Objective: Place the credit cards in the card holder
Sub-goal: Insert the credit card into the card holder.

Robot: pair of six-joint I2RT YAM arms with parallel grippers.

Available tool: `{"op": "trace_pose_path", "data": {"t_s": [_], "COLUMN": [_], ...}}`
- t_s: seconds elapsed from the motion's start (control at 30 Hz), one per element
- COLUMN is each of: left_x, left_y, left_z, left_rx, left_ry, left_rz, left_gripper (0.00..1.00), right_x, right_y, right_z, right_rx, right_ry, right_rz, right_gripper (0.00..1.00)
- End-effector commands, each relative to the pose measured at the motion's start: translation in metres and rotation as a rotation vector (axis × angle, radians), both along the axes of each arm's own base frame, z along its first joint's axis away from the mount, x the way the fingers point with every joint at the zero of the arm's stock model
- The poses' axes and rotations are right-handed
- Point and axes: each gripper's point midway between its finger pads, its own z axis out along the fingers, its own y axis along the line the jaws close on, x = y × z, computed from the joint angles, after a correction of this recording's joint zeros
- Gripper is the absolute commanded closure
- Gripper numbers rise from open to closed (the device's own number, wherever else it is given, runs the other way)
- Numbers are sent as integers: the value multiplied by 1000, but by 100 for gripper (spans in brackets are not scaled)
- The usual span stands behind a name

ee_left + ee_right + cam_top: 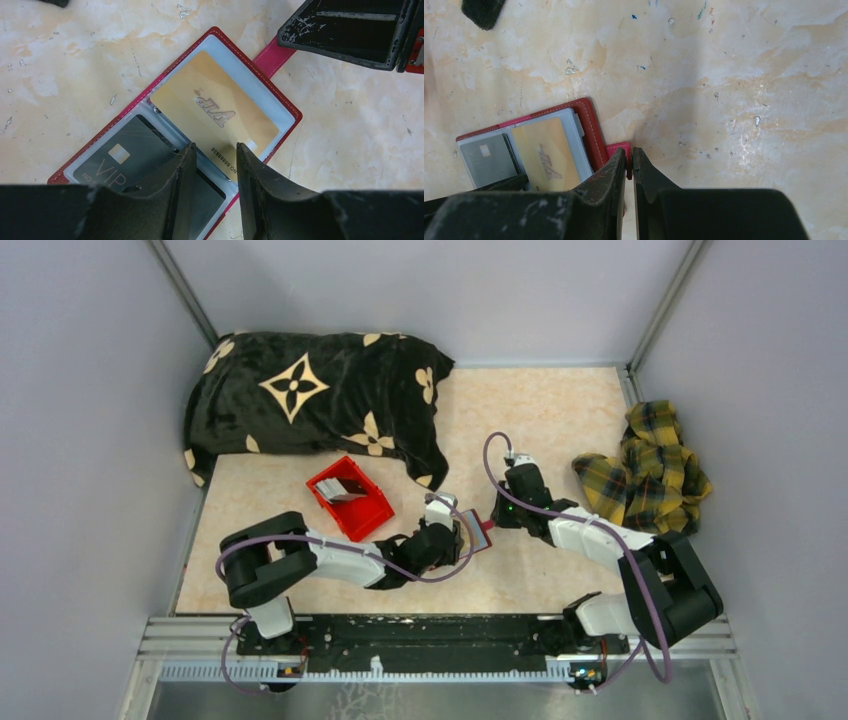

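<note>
Overhead, the marbled beige table (pixel 560 410) carries, at the far left, a black pillow (pixel 300 400) with a tan flower pattern and, at the far right, a crumpled yellow plaid cloth (pixel 650 470). Just in front of the pillow sits a red bin (pixel 372 522), tilted to the table's edges, with pale credit cards (pixel 345 492) inside it. Nearer my bases, between my two arms, the card holder (pixel 220 42) lies flat and opened out on the table, dark-red edge around a pale blue-grey lining. My left pincer (pixel 215 147) hangs over its near edge, released: the fingers stand apart, and the rim of a gold card (pixel 215 105) shows in the gap. That gold card lies in one half of the holder; a dark grey card (pixel 125 157) marked VIP lies in the other half, partly hidden by my left finger. My right pincer (pixel 629 152) is clenched on the holder's small pink-red snap tab (pixel 272 55), which juts from the side by the gold card.
</note>
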Motion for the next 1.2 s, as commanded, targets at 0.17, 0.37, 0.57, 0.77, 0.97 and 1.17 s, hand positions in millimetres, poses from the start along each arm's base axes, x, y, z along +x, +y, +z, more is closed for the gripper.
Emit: {"op": "trace_pose_path", "data": {"t_s": [0.17, 0.37, 0.57, 0.77, 0.97, 1.17], "left_x": [11, 10, 11, 13, 7, 2], "left_y": [-21, -32, -29, -16, 2, 9], "left_z": [19, 18, 27, 51, 41, 20], "left_rx": [-38, -49, -68, -105, -100, -84], "left_ry": [-66, -57, -68, -105, -59, 9], "left_rz": [-15, -36, -25, 11, 58, 98], "left_gripper": [58, 58, 58, 56, 55, 54], "right_x": [10, 10, 11, 9, 7, 7], "right_y": [12, 14, 15, 16, 18, 18], "right_z": [17, 18, 19, 17, 14, 13], "right_rx": [37, 36, 38, 38, 40, 39], "right_ry": [-67, -68, -72, -67, -62, -62], "right_rz": [31, 35, 38, 40, 42, 43], "right_gripper": [90, 90, 90, 90, 90, 89]}}
